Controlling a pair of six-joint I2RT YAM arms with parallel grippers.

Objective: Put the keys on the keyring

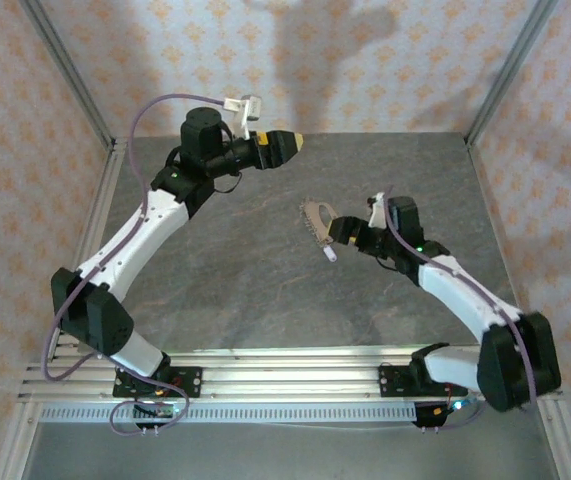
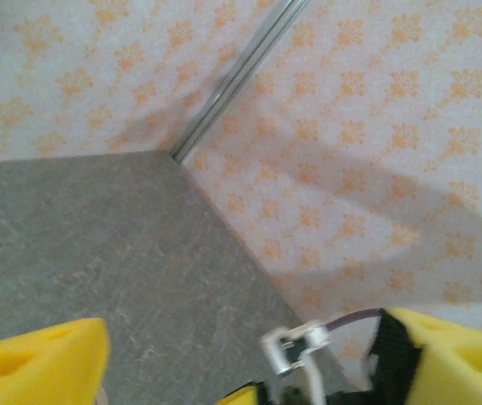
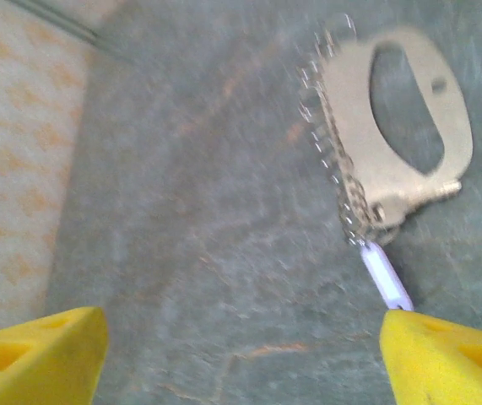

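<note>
The right claw [image 3: 242, 337] stands released, its two yellow, wedge-shaped foam-like fingers [image 3: 447, 354] spread wide with nothing between them. It hangs low over the grey, stone-veined surface [image 1: 245, 270], right of centre. From the top camera this claw [image 1: 337, 232] sits just to the right of the pale tan oval keyring [image 1: 314, 217].

From the right wrist, the keyring [image 3: 401, 126] is a flat, dull-sheened band around a long oval opening. It lies flat on the surface, and a fringe of tiny loops like fine chain runs along its left side. The small key with the pale lilac head [image 3: 386, 277] lies on the surface at the near end of that fringe, slanting towards the right-hand finger. Its far end meets the fringe, but blur hides whether the two are linked. Its near end comes up to the fingertip, and contact cannot be judged. From above, the key [image 1: 331, 253] is a pale sliver just near of the ring.

The left claw [image 1: 290, 143] is raised well apart from both, at the far side left of centre, pointing right. In its wrist camera this claw [image 2: 249, 337] is also spread wide and empty. Its yellow fingers [image 2: 38, 363] frame the far corner of the surface, where pale wallpaper with orange floral motifs [image 2: 376, 126] meets a metal post [image 2: 232, 80]. A white clip on a thin cable [image 2: 295, 350] sits near the right-hand finger.
</note>
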